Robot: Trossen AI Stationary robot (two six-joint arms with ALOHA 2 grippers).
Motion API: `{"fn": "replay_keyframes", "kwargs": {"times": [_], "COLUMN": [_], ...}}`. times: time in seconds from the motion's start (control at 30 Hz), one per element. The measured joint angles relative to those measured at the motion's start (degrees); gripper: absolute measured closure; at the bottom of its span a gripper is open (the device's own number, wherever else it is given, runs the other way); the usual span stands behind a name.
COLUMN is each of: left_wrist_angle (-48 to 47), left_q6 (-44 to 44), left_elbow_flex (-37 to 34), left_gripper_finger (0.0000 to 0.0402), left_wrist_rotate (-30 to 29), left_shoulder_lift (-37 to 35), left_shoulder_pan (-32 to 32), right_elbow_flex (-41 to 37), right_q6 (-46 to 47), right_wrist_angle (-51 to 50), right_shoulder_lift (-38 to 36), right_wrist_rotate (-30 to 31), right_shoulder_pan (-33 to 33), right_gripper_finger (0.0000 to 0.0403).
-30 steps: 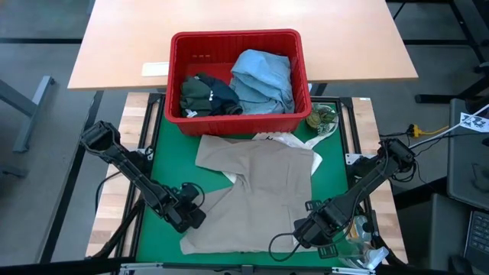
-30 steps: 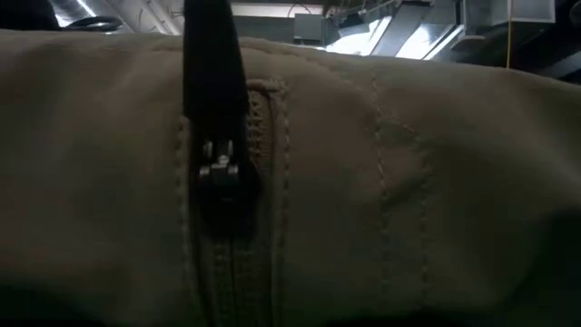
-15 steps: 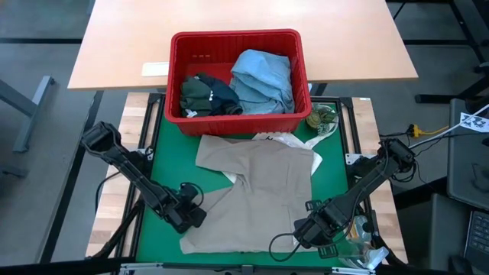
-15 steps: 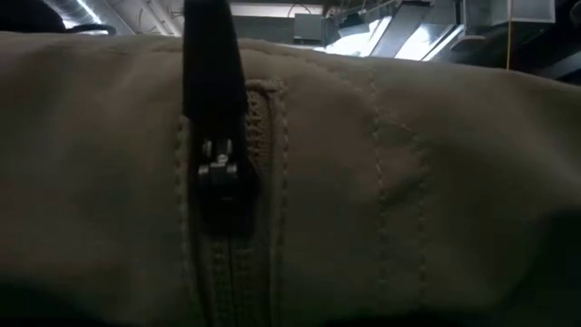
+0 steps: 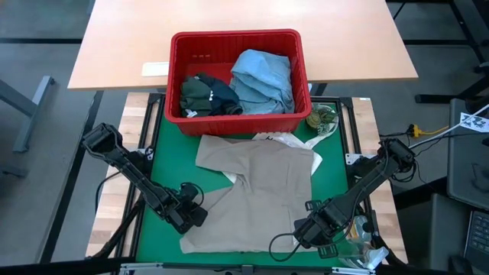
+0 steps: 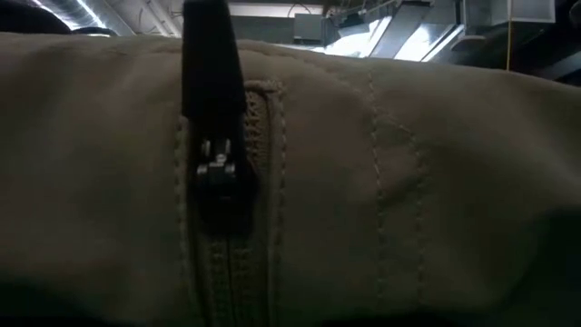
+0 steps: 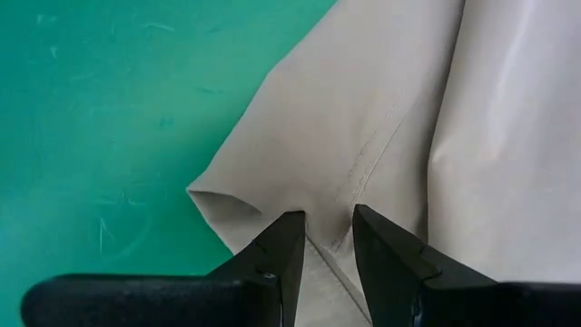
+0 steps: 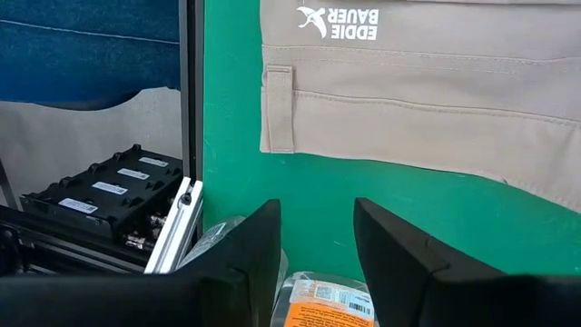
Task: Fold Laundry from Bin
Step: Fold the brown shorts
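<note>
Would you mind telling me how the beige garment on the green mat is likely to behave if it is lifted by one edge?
The beige garment lies creased and flat, so it will probably droop. Its zipper and stitched seams may stiffen that end slightly.

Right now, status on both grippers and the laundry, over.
Left gripper open, straddling a seam at the beige garment's edge. Right gripper open over the green mat, off the cloth. Blue shirt and dark clothes in the bin.
</note>
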Motion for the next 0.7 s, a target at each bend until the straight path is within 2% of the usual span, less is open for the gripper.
{"fn": "replay_keyframes", "kwargs": {"times": [0.53,0.7], "left_wrist_angle": [0.0,0.0], "left_q6": [0.0,0.1], "left_elbow_flex": [0.0,0.0], "left_gripper_finger": [0.0311,0.0342], "left_wrist_rotate": [-1.5,-2.6], "left_shoulder_lift": [0.0,0.0], "left_shoulder_pan": [0.0,0.0], "right_elbow_flex": [0.0,0.0], "right_q6": [0.0,-0.1], "right_wrist_angle": [0.0,0.0], "right_shoulder_lift": [0.0,0.0], "right_wrist_rotate": [0.0,0.5], "right_shoulder_pan": [0.0,0.0], "right_gripper_finger": [0.0262,0.0262]}}
